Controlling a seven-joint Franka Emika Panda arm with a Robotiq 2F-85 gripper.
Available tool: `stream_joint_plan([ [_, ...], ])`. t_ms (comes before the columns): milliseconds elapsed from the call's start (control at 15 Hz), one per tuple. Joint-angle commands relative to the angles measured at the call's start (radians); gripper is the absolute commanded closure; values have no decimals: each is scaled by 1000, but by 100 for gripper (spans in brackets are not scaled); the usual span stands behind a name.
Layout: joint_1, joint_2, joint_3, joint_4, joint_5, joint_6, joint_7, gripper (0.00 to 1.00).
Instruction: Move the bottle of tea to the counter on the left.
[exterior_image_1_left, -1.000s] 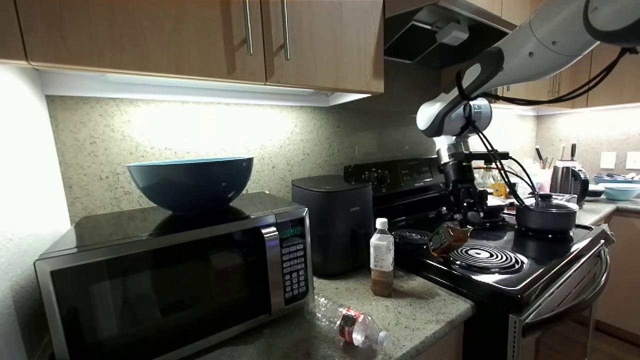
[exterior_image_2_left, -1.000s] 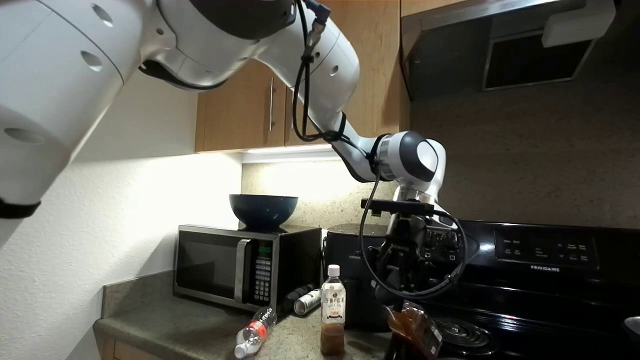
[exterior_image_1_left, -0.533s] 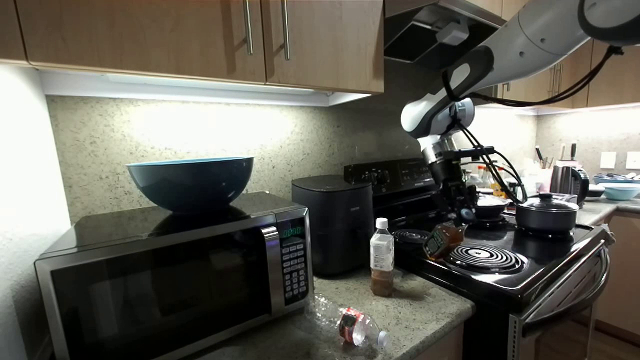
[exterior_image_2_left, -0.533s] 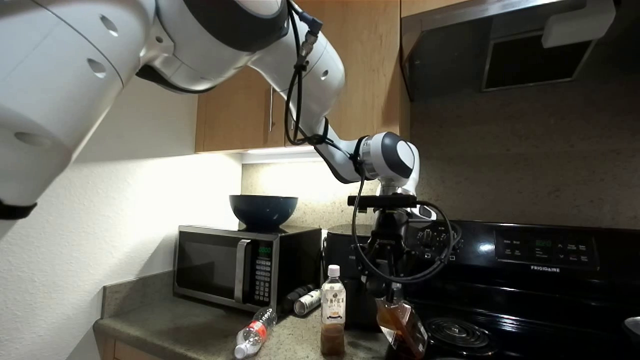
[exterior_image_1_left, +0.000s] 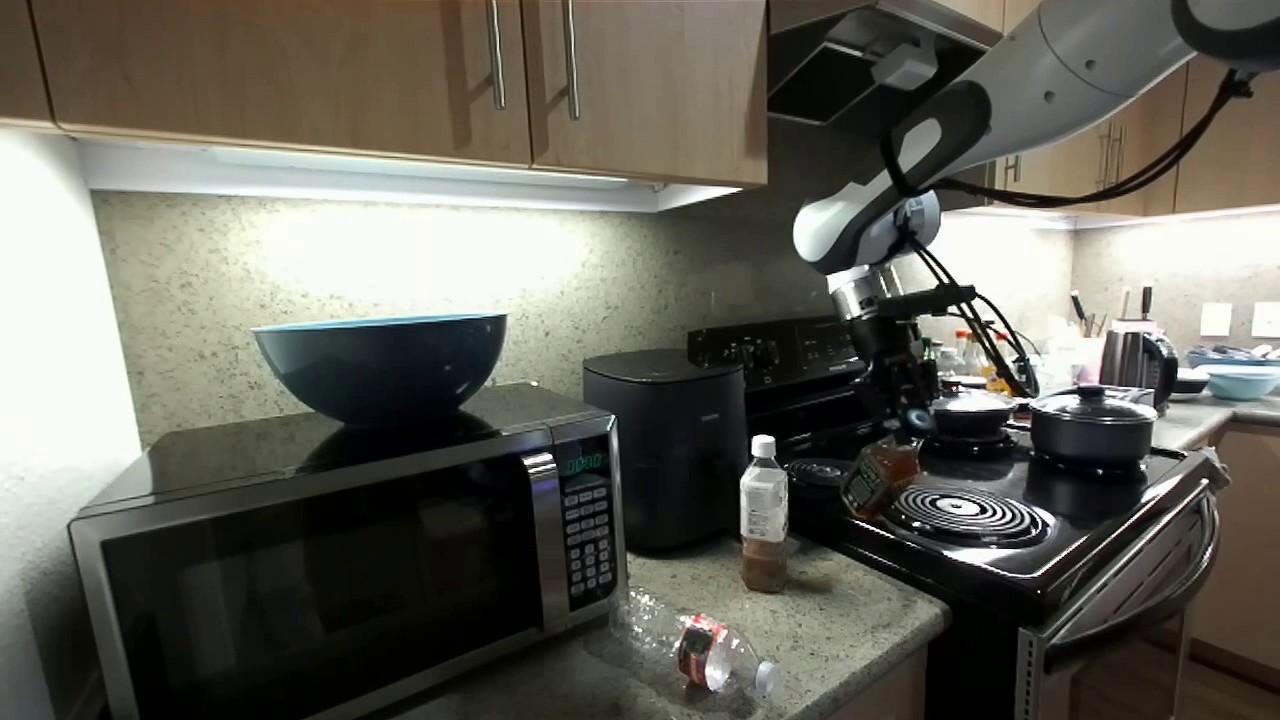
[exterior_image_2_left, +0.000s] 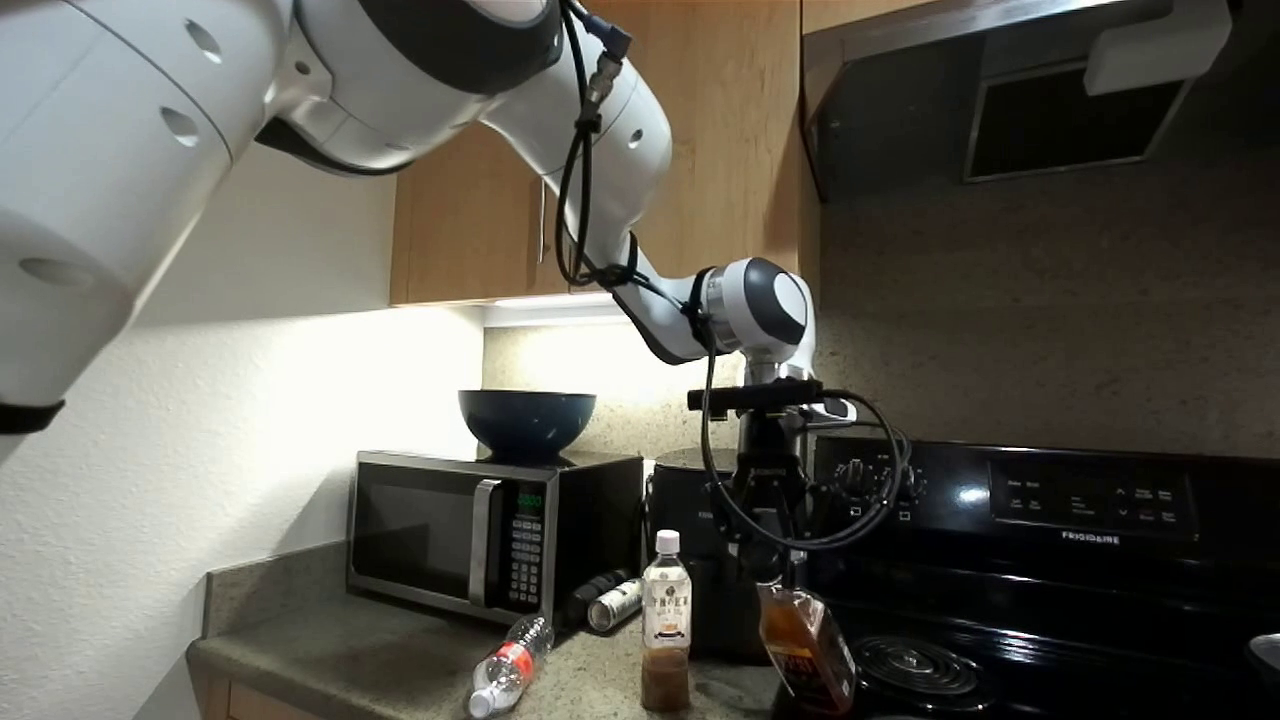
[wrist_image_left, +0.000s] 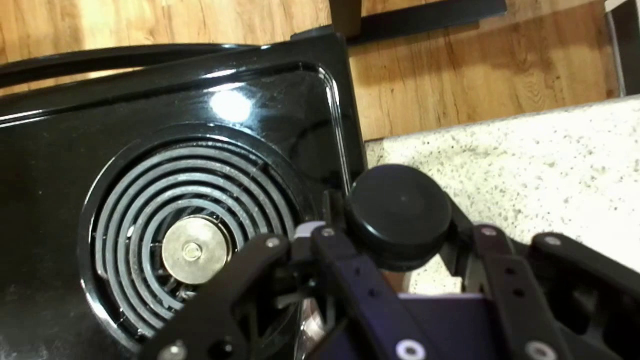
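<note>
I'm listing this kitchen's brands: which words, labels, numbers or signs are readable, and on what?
"FRIGIDAIRE": on the stove panel, in an exterior view.
Everything else is too small or blurred to read, including the microwave display and keypad, air fryer lettering, and labels on the tea bottle, upright bottle and lying clear bottle.

Both exterior views face the microwave (exterior_image_1_left: 330, 580) and stove (exterior_image_2_left: 1060, 590) from different angles; the wrist camera looks down at close range on a coil burner (wrist_image_left: 195, 245) and the counter (wrist_image_left: 545, 170).
</note>
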Motion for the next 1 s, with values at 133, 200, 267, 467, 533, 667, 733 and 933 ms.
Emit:
stream_joint_plan([
  [133,0,-27,0,-30,0,27,-3,80],
  [200,4,-50,4,-50,-3,36,-9,80],
  [267,9,-63,6,-61,-8,47,-7,80],
  [467,33,-111,9,-98,-45,107,17,80],
  [533,40,-123,12,-105,-55,119,20,80],
  [667,59,-148,18,-119,-75,126,28,80],
  [733,68,-160,23,-125,-79,126,27,80],
  [933,97,-190,36,-144,-92,127,34,80],
])
